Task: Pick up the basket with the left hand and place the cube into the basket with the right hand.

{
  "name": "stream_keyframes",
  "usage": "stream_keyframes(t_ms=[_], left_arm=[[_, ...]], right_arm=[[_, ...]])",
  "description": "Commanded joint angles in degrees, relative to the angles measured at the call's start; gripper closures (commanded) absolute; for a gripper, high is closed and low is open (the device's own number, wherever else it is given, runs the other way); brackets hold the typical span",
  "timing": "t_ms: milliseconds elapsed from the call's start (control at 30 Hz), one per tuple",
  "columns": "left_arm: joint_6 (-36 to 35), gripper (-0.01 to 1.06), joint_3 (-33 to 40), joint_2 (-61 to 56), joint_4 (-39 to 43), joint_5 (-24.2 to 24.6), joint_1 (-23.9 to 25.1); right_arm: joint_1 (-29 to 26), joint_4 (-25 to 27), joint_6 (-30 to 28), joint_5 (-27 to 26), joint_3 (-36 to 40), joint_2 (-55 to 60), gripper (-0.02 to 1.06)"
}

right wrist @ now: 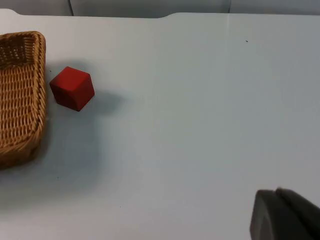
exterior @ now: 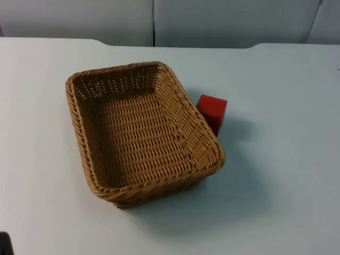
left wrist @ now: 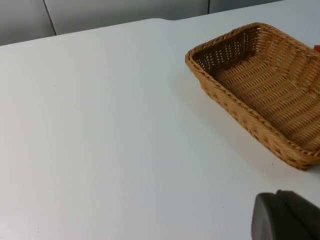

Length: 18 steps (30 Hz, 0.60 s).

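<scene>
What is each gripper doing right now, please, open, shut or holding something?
Left gripper: shut; holds nothing, away from the basket.
Right gripper: shut; holds nothing, away from the cube.

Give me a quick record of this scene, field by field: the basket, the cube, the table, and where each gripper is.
basket: wicker basket, empty, resting on the table
cube: red cube, on the table beside the basket's right side, partly hidden by its rim in the top view; a gap between them in the right wrist view
table: white table, ends at a grey partition wall
left gripper: one black fingertip, away from the basket
right gripper: one black fingertip, away from the cube
task progress: neither grasped yet
</scene>
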Motion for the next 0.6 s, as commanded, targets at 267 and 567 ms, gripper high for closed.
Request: stream_keyframes(t_ms=[267,567], left_arm=[[-10.2,1.05,-1.5,8.8,-22.6,-10.2,0.2],[23.1,1.05,-1.5,45.3,-58.4,-15.5,0.2]], right_arm=[[-0.4,0.0,-0.2,-0.8,0.3,-0.2,1.05],[-0.4,0.0,-0.2,-0.8,0.3,-0.2,1.05]])
